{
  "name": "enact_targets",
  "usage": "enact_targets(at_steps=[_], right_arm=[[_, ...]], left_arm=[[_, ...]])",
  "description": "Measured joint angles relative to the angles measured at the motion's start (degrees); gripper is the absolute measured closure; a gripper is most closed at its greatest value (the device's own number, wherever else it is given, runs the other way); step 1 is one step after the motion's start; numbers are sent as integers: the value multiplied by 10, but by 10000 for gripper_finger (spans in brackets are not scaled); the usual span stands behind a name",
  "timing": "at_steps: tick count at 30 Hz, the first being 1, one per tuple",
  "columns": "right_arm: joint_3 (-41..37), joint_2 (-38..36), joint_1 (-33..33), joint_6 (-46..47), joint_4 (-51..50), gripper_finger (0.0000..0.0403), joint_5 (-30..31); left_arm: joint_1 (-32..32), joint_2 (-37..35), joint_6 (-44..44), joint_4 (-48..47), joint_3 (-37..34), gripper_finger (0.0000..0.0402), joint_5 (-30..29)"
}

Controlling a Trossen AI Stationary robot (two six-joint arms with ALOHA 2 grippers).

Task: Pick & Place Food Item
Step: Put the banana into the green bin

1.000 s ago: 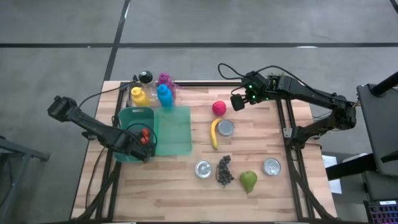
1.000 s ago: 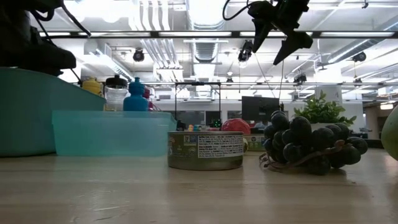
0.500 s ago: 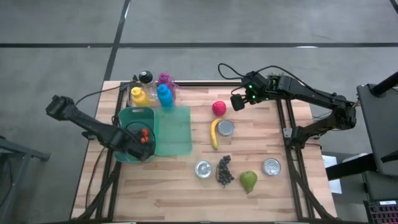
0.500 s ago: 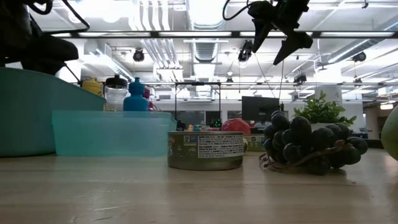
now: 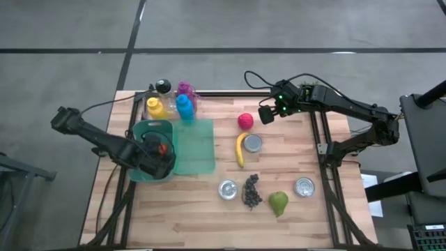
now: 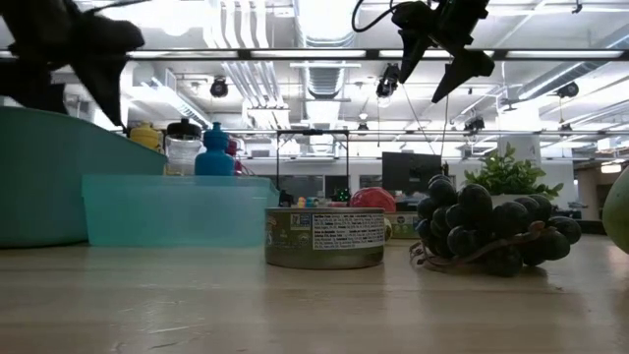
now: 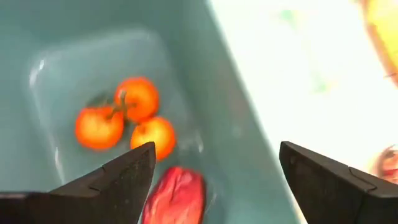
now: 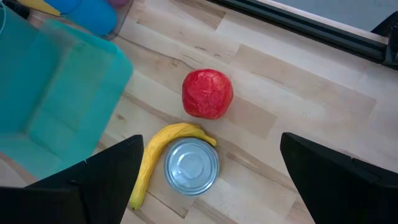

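Observation:
A teal bin point(image 5: 139, 132) stands at the table's left. On its floor lie three tomatoes on a vine point(image 7: 124, 118) and a red food piece point(image 7: 176, 196). My left gripper point(image 7: 216, 149) hangs open above the bin point(image 5: 159, 157), slanting down, with nothing between its fingers. My right gripper point(image 5: 267, 113) hovers open, high over the far middle of the table. Below it are a red round fruit point(image 8: 208, 93), a banana point(image 8: 155, 158) and a can point(image 8: 191, 166), all resting on the wood.
A second, see-through teal container stands open beside the bin. Coloured bottles point(image 5: 171, 103) stand at the far left. Near the front edge are a can point(image 5: 228, 189), dark grapes point(image 5: 251, 190), a green pear point(image 5: 279, 203) and another can point(image 5: 304, 186).
My left gripper has risen from inside the bin to above its rim and has turned at the wrist, staying open. The right arm has kept still.

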Motion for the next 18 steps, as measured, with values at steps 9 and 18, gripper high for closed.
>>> enact_targets(at_steps=[9,18], right_arm=[[0,0,0,0,0,25,0],[0,0,0,0,0,25,0]], left_arm=[[7,0,0,0,45,54,-21],[45,24,-48,-2,89,55,-2]])
